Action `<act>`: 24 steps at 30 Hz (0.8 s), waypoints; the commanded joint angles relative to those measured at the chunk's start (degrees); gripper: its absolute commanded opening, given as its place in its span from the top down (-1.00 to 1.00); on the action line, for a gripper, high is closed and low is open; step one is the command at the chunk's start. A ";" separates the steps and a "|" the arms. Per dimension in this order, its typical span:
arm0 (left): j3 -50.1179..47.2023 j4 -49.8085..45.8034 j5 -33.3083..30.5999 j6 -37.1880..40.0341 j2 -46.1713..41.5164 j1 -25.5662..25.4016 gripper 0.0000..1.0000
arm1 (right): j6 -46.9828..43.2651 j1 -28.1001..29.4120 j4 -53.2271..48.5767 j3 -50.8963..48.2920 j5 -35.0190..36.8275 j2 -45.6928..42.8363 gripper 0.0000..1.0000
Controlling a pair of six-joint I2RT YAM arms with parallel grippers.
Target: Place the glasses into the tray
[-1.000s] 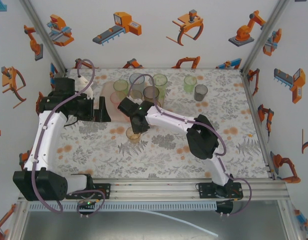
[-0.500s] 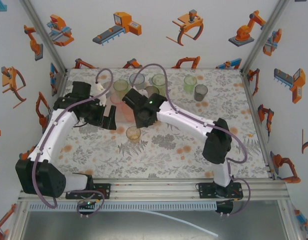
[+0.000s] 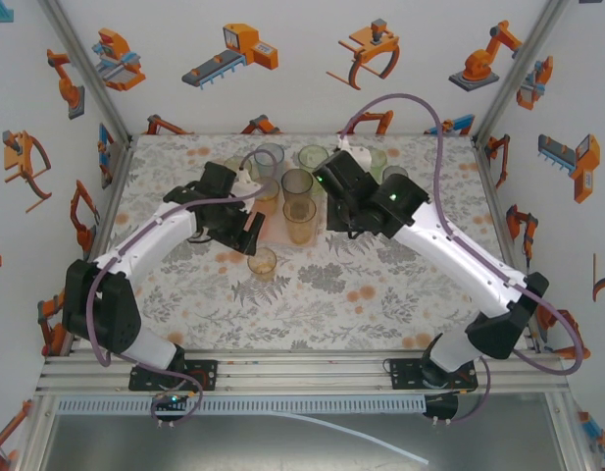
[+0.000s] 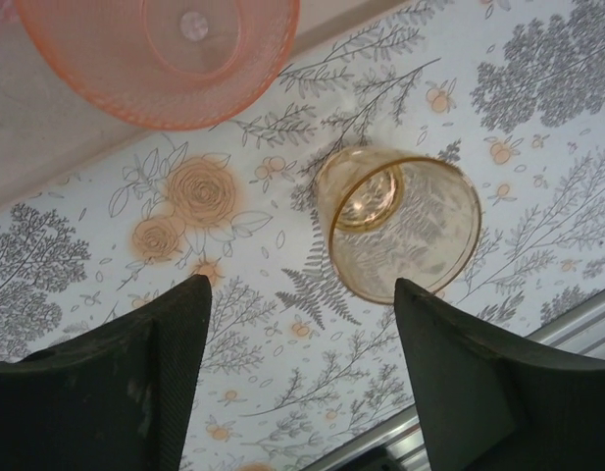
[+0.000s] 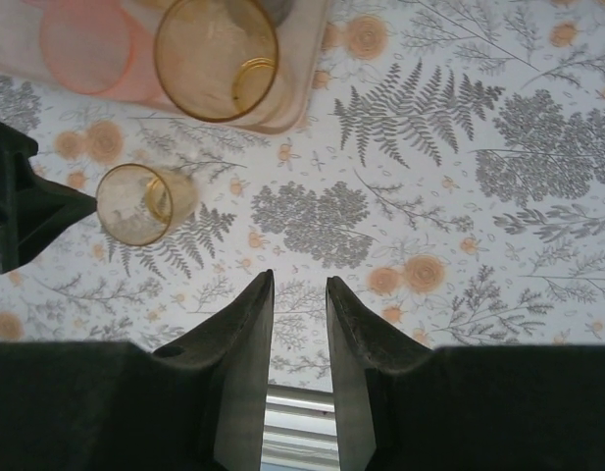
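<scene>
Left wrist view has the amber tumbler (image 4: 400,226) right of centre, off the pink tray (image 4: 47,137) at upper left, so the left gripper (image 4: 300,294) (jaws wide, empty) should centre on it before closing gently; the right gripper (image 5: 300,285) (narrow gap, empty) can stay clear.

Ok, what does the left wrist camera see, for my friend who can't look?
An amber glass stands on the flowery tablecloth, just beyond the two dark open fingers of the left gripper. A pink-orange glass sits on the pale tray behind it.
</scene>
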 commanded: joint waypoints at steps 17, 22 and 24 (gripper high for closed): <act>-3.54 4.20 -2.49 -3.58 3.77 -4.21 0.33 | 2.47 -2.60 1.58 -7.28 1.84 -1.93 0.38; -3.98 4.18 -2.87 -3.66 4.36 -4.54 0.40 | 2.64 -2.75 2.42 -8.43 1.79 -2.78 0.38; -4.22 4.11 -3.13 -3.50 4.53 -4.68 0.39 | 2.73 -2.75 2.52 -8.73 1.84 -3.06 0.38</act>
